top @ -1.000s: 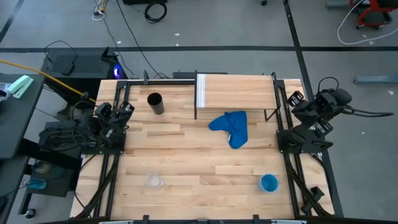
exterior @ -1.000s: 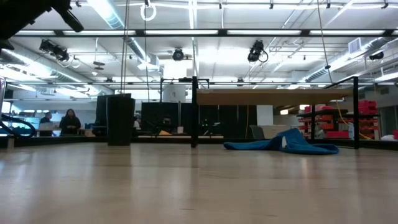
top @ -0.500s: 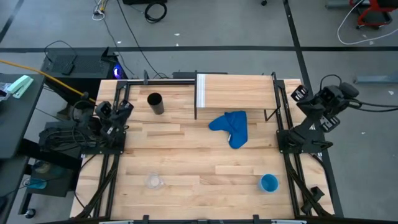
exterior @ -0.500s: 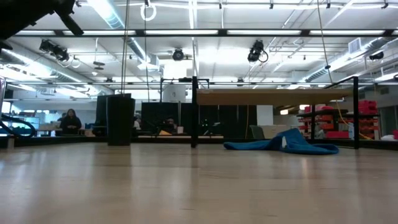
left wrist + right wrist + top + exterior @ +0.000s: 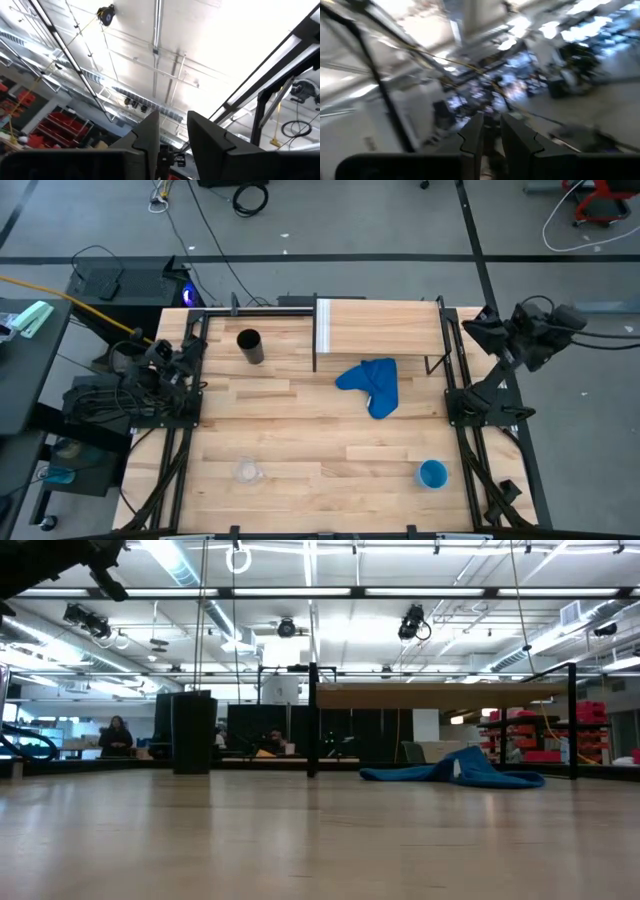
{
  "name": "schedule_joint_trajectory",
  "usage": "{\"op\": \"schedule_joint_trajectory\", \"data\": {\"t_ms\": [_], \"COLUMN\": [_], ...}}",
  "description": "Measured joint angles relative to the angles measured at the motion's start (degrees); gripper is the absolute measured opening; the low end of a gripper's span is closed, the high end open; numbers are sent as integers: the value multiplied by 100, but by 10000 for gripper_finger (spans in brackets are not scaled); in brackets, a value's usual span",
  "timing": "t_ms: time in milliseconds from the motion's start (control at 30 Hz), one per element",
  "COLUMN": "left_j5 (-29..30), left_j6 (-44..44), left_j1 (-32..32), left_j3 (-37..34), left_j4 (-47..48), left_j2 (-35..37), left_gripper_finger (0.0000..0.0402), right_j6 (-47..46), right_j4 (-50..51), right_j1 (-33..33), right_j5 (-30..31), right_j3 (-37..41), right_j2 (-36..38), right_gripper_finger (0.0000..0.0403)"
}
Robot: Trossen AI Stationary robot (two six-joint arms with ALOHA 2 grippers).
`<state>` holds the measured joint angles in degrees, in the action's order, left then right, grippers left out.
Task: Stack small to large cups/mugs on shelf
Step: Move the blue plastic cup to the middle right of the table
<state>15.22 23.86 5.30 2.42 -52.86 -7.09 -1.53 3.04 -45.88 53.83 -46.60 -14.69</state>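
The black tumbler (image 5: 249, 346) stands upright at the table's far left, and the low view also shows this tumbler (image 5: 193, 732). The small clear glass (image 5: 248, 472) stands near the front left and the blue cup (image 5: 433, 474) near the front right. The pale wood shelf (image 5: 380, 328) stands on its black legs at the far edge; nothing is on it. My left gripper (image 5: 190, 350) is raised at the table's left edge and my right gripper (image 5: 474, 328) at the far right corner. Both wrist views show a narrow gap between the fingers of my left gripper (image 5: 172, 117) and of my right gripper (image 5: 491, 117), with nothing in it.
A crumpled blue cloth (image 5: 372, 385) lies on the table in front of the shelf's middle. The plank tabletop (image 5: 320, 450) is bare between the cups. Black frame rails (image 5: 455, 380) run along both sides. People show in the room beyond the table in the low view.
My right gripper has risen and swung toward the table's far edge, turning as it went. My left gripper has moved a little toward the far edge and its wrist has turned. Neither has opened or shut. The cups, the cloth and the shelf have not moved.
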Motion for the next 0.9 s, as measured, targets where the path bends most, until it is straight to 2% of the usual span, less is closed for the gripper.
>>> {"op": "schedule_joint_trajectory", "data": {"t_ms": [167,433,600,700,900], "left_j5": [20,20,20,20,20], "left_j6": [-96,-96,-82,-55,-59], "left_j1": [0,0,0,0,0], "left_j3": [0,0,0,0,0], "left_j4": [2,86,224,298,399], "left_j2": [0,0,-2,0,-2], "left_gripper_finger": [107,107,107,107,107], "right_j6": [-712,-2007,-2658,-2650,-1858], "right_j4": [964,2626,3379,3509,3501], "right_j1": [-1,0,0,-1,-5], "right_j5": [756,1515,1621,1623,1540], "right_j3": [-325,-1147,-1745,-2086,-2979], "right_j2": [-17,-27,-119,-311,-1108], "right_gripper_finger": [73,73,73,73,73]}}
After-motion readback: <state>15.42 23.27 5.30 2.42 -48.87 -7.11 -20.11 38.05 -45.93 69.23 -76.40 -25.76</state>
